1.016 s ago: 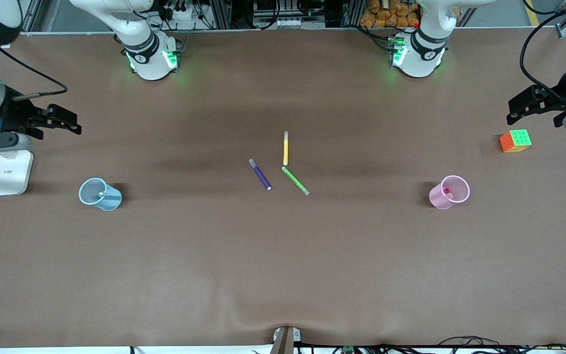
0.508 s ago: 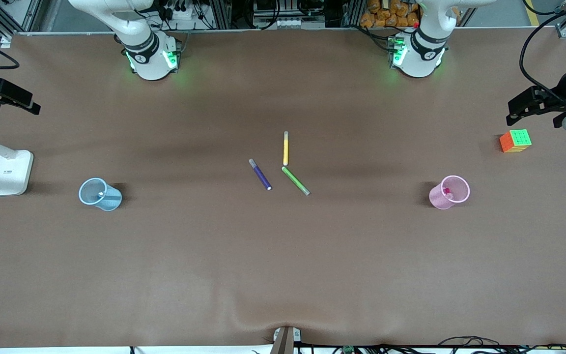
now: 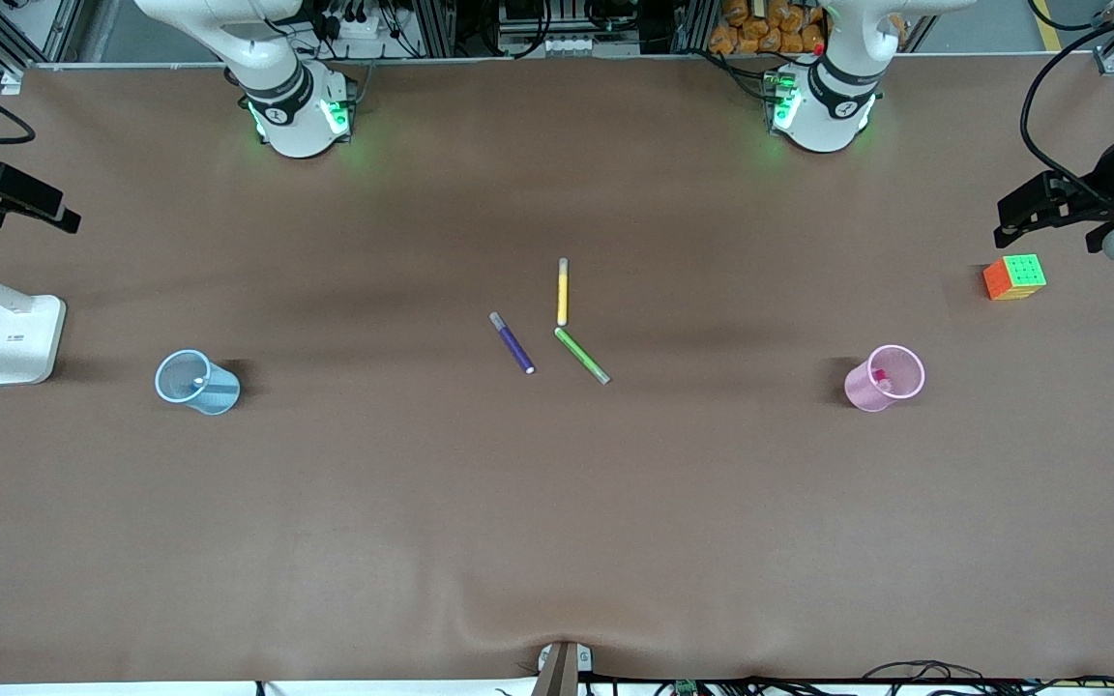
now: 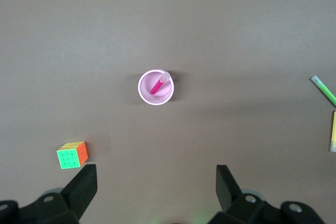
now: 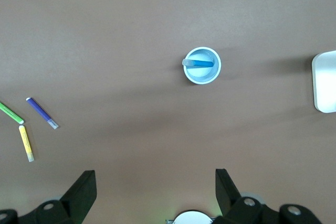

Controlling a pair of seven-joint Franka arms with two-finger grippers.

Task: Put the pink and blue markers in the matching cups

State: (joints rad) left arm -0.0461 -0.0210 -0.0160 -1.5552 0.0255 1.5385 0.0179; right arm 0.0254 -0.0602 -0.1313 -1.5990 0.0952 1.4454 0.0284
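The pale pink cup [image 3: 884, 378] stands toward the left arm's end of the table, with the pink marker [image 4: 157, 84] leaning inside it. The pale blue cup [image 3: 196, 382] stands toward the right arm's end and holds the blue marker [image 5: 199, 64]. My left gripper [image 3: 1013, 220] hangs open and empty high over the table's end, near the cube; in the left wrist view the pink cup [image 4: 156, 87] lies far below it. My right gripper [image 3: 62, 215] is open and empty over the other end, above the lamp base, with the blue cup [image 5: 202, 66] far below.
A purple pen [image 3: 512, 342], a yellow pen [image 3: 563, 290] and a green pen [image 3: 582, 355] lie together mid-table. A colourful puzzle cube [image 3: 1014, 276] sits near the left gripper. A white lamp base [image 3: 21, 338] stands beside the blue cup, at the table's end.
The right arm has drawn back and up toward its end of the table, uncovering the lamp base. The left gripper has hardly moved. Cups and pens stay put.
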